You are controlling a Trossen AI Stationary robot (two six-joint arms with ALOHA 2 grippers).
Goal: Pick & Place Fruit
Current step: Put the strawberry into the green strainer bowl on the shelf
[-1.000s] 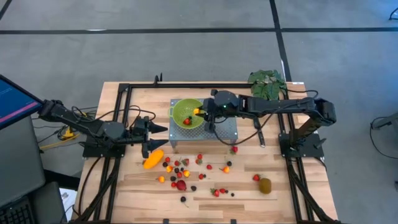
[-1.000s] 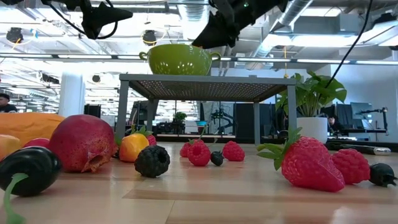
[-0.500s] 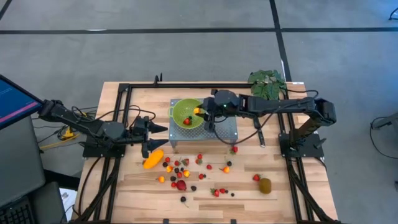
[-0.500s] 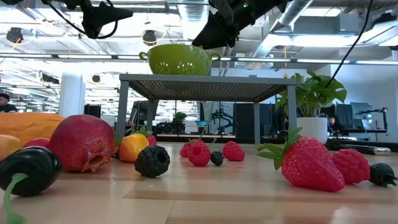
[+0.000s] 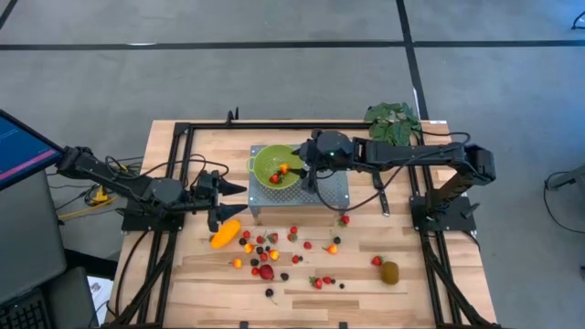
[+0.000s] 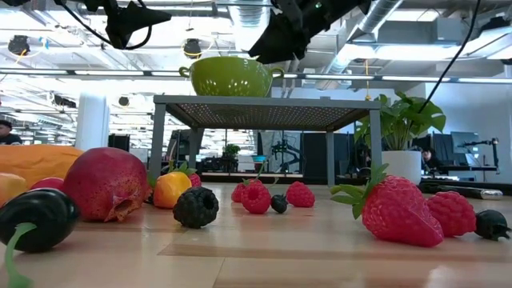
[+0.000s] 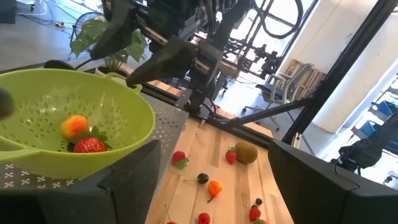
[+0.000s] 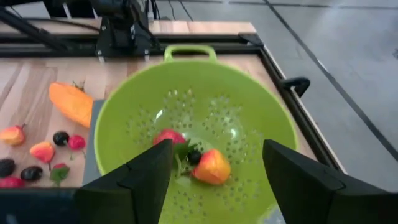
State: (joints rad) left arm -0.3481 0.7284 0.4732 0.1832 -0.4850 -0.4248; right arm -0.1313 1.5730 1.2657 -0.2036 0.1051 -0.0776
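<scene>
We saw right gripper (image 8: 211,180) above green colander (image 5: 271,166), fingers apart, holding nothing. Colander sat on small metal stand (image 5: 334,192) near desk's back edge; inside it lay strawberry (image 8: 169,138) and orange fruit (image 8: 211,167), touching. Left gripper (image 5: 239,200) hung by stand's left side, fingers spread, empty. Long orange fruit (image 5: 225,233) lay just beside it; berries (image 5: 274,247) scattered toward front edge; kiwi (image 5: 390,271) near front right corner.
</scene>
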